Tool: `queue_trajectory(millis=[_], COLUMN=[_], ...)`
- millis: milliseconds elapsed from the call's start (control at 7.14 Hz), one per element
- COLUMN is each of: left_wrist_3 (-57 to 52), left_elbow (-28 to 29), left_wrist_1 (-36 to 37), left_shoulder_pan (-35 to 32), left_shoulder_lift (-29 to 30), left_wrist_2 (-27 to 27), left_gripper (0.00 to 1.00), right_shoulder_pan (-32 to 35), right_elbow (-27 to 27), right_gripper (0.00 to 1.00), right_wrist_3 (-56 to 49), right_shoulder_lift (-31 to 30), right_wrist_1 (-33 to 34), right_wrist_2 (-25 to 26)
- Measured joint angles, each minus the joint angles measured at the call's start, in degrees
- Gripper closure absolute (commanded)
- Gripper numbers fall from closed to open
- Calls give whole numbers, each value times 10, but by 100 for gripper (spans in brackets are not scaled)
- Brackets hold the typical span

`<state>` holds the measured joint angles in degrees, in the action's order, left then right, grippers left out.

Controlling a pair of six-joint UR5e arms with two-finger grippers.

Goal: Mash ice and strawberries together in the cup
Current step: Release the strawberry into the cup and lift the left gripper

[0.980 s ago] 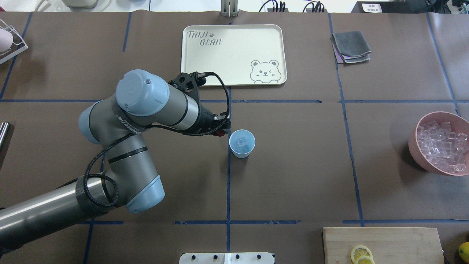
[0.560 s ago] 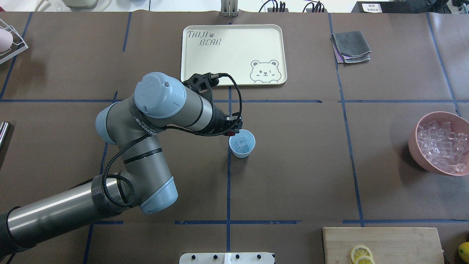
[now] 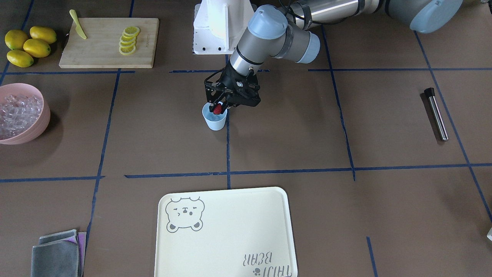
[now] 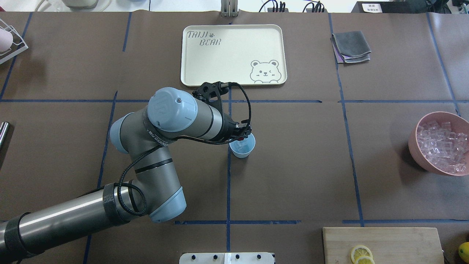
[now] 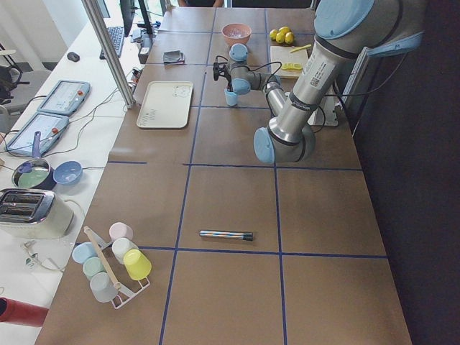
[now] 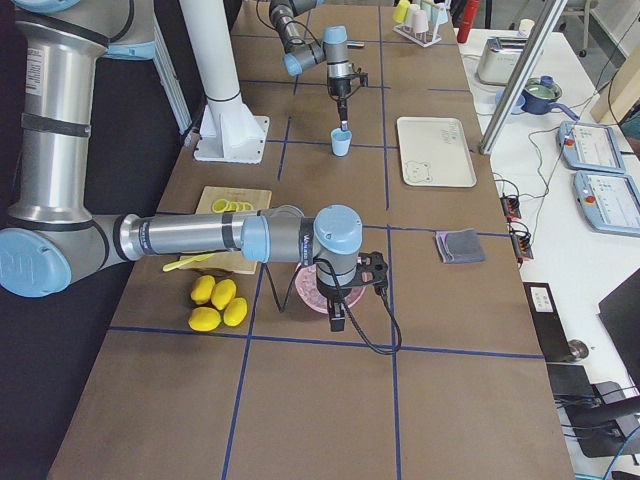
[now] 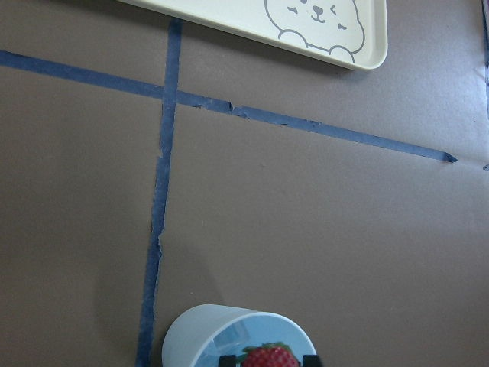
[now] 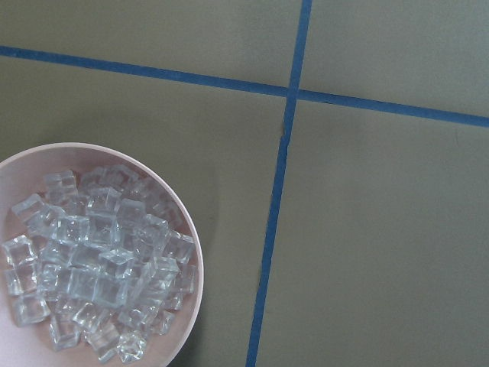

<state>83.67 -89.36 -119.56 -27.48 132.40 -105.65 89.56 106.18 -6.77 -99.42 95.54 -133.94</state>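
Observation:
The pale blue cup [image 3: 215, 121] stands at the table's middle, with clear ice [image 4: 240, 146] inside it. My left gripper [image 3: 218, 109] is shut on a red strawberry [image 7: 269, 357] and holds it just above the cup's rim [image 7: 229, 330], over the opening. More ice cubes [image 8: 92, 267] fill the pink bowl [image 4: 416, 141]. My right gripper [image 6: 338, 318] hangs over that bowl; it shows only in the exterior right view, so I cannot tell whether it is open or shut.
A cream bear tray [image 3: 226, 231] lies beyond the cup. A metal muddler rod [image 3: 436, 113] lies on my left side. A cutting board [image 3: 109, 54] with lemon slices, whole lemons [image 3: 27, 44] and a grey cloth [image 3: 57, 256] are on my right side.
My left arm has swung to the right, carrying the strawberry from beside the cup to over its rim. The cup has not moved.

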Motion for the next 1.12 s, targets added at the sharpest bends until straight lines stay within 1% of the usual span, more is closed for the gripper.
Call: queue_trajectory(millis=[280,560,700,840,980,1120], left_wrist_3=[0,-2,-3,-3,-10,-48], left_elbow=[-1,-3,-9,-36,-82,-126], left_wrist_1=[-1,0,1,2,4,6], left_shoulder_pan=[1,1,0,-11,-38,-82], left_shoulder_lift=[-1,-2,-4,-23,-70,-130], left_wrist_2=[0,0,0,-1,-13,-53], left_gripper=[21,20,21,22,22,22], right_shoulder_pan=[0,0,0,0,0,0], right_elbow=[0,-1,-2,-2,-2,-2], right_gripper=[0,0,0,0,0,0], right_wrist_3=[0,0,0,0,0,0], right_shoulder_lift=[0,0,0,0,1,1], right_wrist_1=[1,1,1,0,0,0], right_wrist_2=[0,0,0,0,1,-2])
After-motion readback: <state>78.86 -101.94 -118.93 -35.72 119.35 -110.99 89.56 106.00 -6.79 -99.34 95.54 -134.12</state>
